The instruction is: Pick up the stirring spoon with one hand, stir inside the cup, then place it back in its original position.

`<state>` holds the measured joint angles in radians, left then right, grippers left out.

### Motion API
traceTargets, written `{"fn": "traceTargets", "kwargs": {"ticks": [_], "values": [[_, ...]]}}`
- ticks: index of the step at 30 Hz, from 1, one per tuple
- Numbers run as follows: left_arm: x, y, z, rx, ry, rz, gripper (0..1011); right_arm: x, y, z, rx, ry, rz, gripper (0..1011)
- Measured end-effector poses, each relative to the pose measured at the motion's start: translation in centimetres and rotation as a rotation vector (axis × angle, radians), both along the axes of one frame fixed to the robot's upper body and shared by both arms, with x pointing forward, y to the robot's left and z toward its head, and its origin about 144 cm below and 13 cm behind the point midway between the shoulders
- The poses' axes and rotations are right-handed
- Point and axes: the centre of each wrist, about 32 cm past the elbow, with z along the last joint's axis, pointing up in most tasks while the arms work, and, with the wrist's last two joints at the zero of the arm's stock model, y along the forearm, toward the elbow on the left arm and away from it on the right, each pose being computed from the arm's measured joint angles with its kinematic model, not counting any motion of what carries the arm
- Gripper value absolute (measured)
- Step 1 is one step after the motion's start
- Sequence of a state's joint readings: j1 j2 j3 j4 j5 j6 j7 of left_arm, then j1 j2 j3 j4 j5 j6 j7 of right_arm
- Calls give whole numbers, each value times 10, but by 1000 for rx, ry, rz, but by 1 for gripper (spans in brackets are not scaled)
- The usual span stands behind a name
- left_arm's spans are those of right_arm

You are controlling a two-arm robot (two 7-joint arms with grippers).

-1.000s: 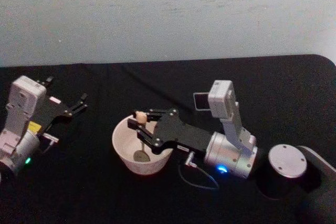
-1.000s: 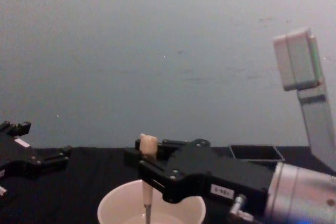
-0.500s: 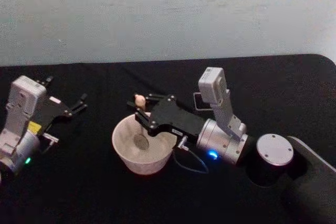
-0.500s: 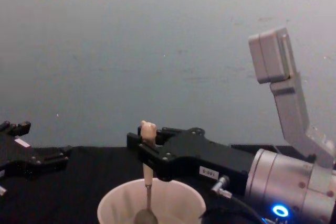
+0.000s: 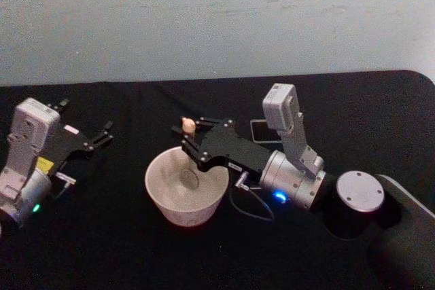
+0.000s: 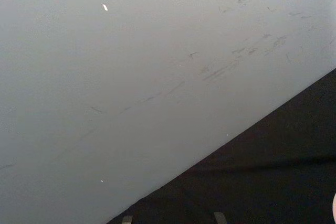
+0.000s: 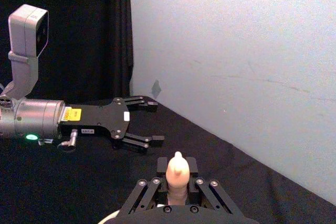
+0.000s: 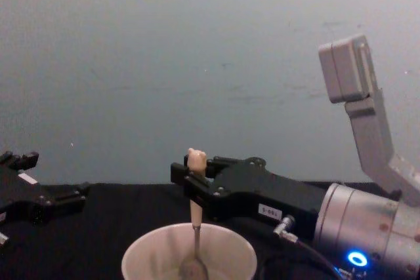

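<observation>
Hanging upright, the stirring spoon [image 8: 195, 218] is clamped by the right gripper [image 5: 191, 138], bowl down inside the cup [image 5: 163, 202]. The holder [image 5: 259, 130] lies right and farther back. The left gripper [image 5: 103, 134] is parked, spread, far left.

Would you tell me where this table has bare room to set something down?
Bare: the near strip of black table before the wide cream-white cup, and the far corner right of the dark grey square holder. Crowded: the cup, where the right gripper clamps the beige-handled metal spoon.

Probably lab — black-draped table [image 5: 136, 249], bare wall [image 5: 204, 18]
</observation>
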<state>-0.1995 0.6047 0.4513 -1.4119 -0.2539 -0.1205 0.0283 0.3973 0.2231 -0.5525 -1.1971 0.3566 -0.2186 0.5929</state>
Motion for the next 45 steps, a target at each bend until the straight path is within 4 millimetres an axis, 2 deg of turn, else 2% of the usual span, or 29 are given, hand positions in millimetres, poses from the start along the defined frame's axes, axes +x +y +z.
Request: {"fn": "traceTargets", "kwargs": {"ticks": [11,24,35,45], "values": [[0,0,0,0,0,0,1001,-3,-11,0,-7,1,-14,211],[0,0,0,0,0,0,1001,-23,-24,1,9,34,9,211],[0,0,0,0,0,0,1001,-32,-13,0,26,62,66,211],[0,0,0,0,0,0,1001,-18,3,-1,46,58,44,211]]}}
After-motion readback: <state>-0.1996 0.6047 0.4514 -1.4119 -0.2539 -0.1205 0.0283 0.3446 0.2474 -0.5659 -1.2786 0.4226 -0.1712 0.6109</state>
